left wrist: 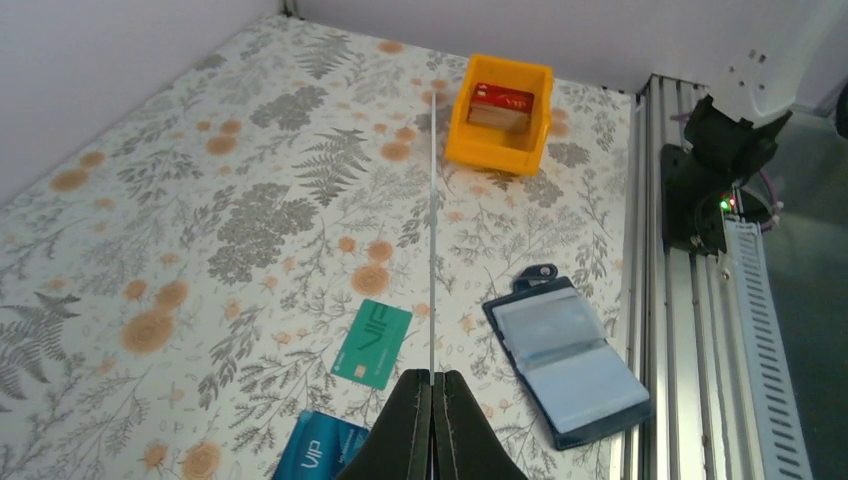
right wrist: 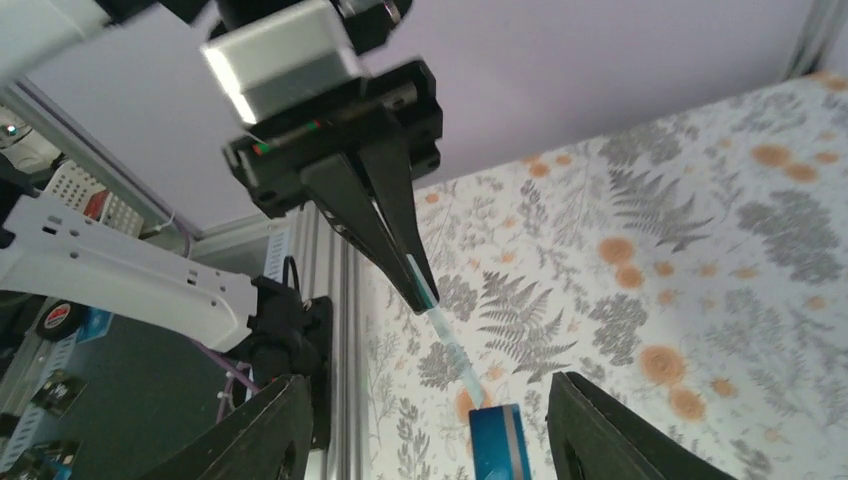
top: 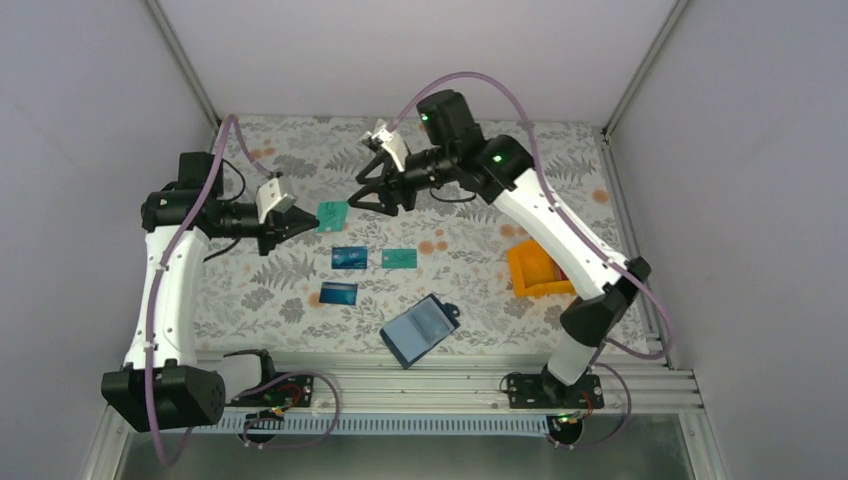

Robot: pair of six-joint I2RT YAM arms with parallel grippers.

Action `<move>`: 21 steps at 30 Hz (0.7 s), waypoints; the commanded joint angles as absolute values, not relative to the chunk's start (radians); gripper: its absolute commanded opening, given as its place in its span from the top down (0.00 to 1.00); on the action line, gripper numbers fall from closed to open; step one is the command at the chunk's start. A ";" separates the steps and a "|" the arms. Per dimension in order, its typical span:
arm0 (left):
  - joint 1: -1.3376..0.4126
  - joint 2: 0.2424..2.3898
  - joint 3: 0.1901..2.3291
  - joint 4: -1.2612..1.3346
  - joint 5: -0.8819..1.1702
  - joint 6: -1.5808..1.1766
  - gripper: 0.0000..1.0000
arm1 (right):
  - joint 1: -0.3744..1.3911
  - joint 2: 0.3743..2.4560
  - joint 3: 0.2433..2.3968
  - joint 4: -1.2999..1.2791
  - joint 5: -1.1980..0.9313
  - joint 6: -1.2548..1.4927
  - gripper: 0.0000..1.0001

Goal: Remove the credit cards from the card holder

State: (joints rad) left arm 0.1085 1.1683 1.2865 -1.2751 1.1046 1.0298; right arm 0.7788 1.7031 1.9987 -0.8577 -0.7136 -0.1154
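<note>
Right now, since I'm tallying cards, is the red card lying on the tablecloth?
No, the red card rests inside the orange bin.

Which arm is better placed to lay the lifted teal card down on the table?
Left. The left fingers are shut on the teal card, above the table. The right fingers stand open and empty.

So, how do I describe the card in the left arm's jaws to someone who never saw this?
Find the left arm, on the left of the floral table. Its shut jaws pinch a teal card by one edge. The only other teal card lies flat on the table, beside a blue card.
</note>
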 commanded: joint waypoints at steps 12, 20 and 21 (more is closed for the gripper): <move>0.038 1.160 1.270 -1.300 1.120 1.092 0.98 | 0.888 1.792 1.993 -0.910 -0.684 -0.200 0.88; 0.039 1.151 1.250 -1.153 1.138 0.909 0.57 | 0.833 1.723 1.902 -0.814 -0.580 -0.070 0.96; 0.042 1.148 1.234 -1.078 1.112 0.818 0.33 | 0.798 1.706 1.876 -0.761 -0.570 -0.001 0.96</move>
